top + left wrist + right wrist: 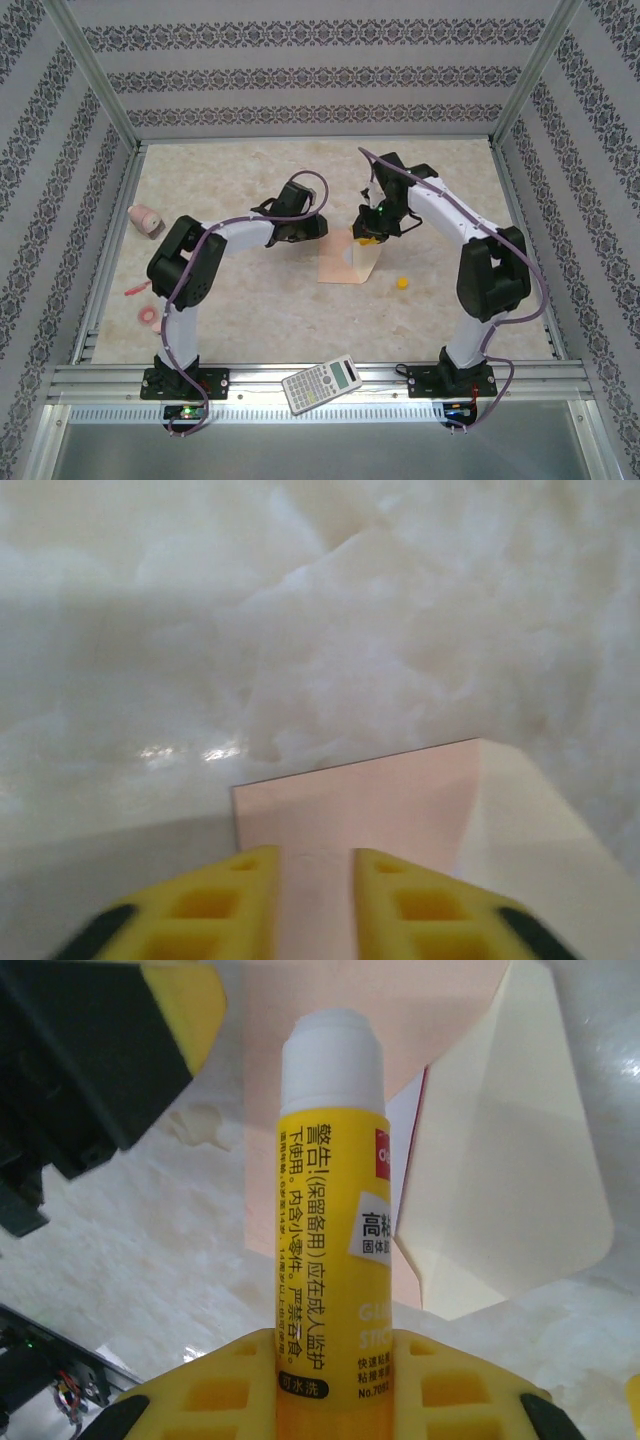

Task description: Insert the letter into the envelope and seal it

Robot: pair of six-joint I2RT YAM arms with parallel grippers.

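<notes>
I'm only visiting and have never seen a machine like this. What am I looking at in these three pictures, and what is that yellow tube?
These are two white robot arms bolted to a pale marbled table, each ending in yellow two-finger jaws. The wide picture looks down from above; the other two come from small cameras on each arm's wrist. The right gripper is shut on a yellow glue stick with its white tip exposed, poised over the pale peach-pink paper envelope, whose flap is open. The left gripper has its jaws slightly apart just above the envelope's edge. A grey calculator lies on the front rail.
</notes>
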